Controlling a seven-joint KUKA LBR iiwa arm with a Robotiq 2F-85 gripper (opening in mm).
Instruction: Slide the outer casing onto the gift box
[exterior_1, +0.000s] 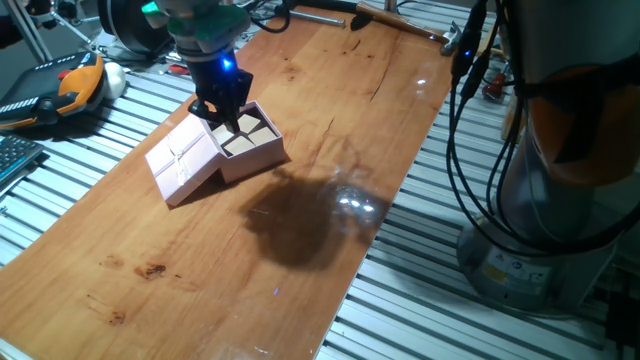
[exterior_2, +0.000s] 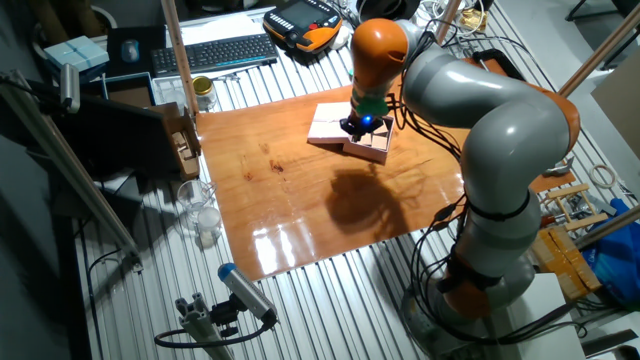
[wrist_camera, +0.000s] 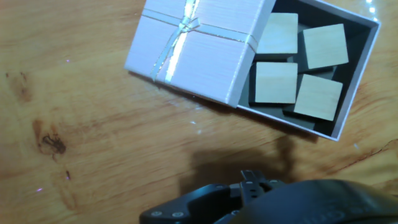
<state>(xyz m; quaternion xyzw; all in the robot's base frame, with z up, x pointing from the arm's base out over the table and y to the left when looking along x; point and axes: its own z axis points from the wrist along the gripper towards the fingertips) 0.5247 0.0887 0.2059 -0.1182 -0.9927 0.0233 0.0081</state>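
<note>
The outer casing (wrist_camera: 196, 50) lies ahead of the fingers (exterior_1: 224, 118), overlapping one edge of the gift box (wrist_camera: 357, 81) and leaving its four beige blocks (wrist_camera: 298, 65) uncovered. If the casing is pushed while skewed, its rim will likely catch the box wall and shove the box across the bench (exterior_1: 300, 250) instead of covering it. The hand view shows the ribbon and overlap clearly; the fixed views show the hand well above both. The fingers are closed.

Arm bent low, gripper (exterior_1: 222, 108) pointing straight down.
</note>
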